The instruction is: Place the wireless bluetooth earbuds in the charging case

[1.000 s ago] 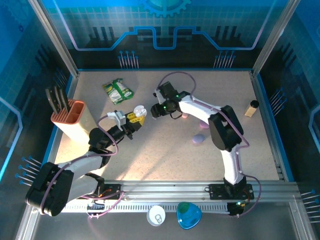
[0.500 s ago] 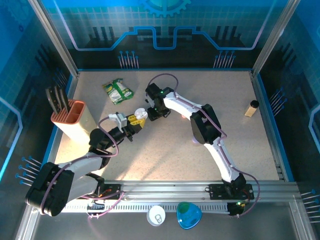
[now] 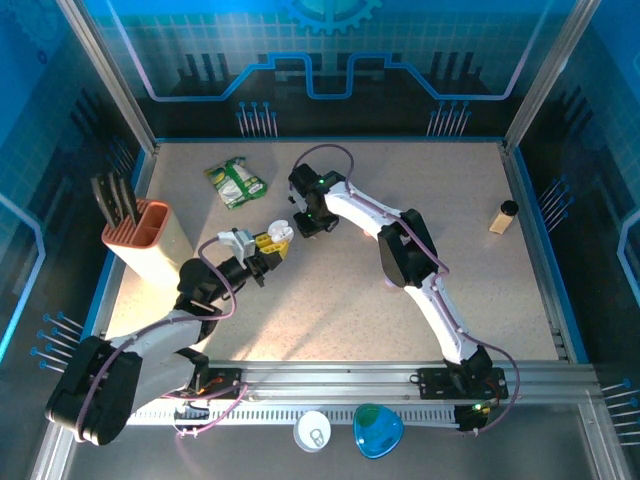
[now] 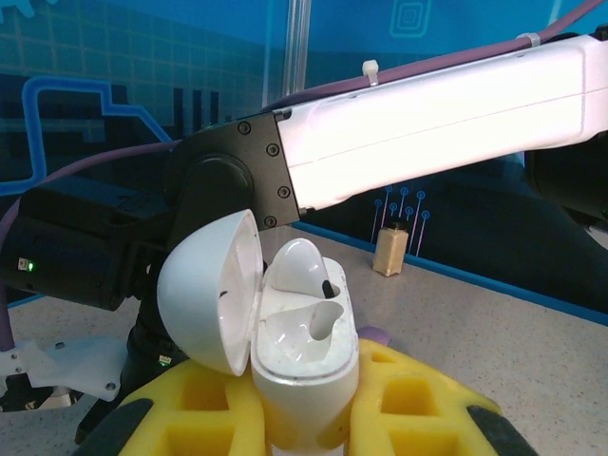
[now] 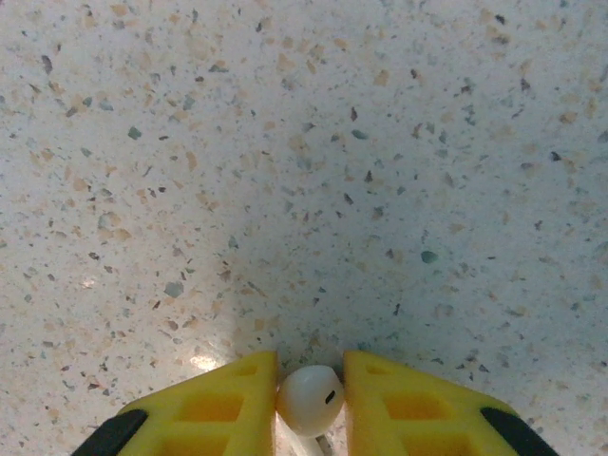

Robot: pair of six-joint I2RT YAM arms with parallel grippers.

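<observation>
While right pincer (image 5: 310,382) pinches the white earbud (image 5: 310,399), lift squarely.
Left pincer (image 4: 306,423) grips the open charging case (image 4: 306,356); target its empty socket (image 4: 302,331).

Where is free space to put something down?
Free: table between the right arm and the small bottle; the near middle between it and the left arm. Crowded: around the open case, where left end effector and right end effector nearly meet.
</observation>
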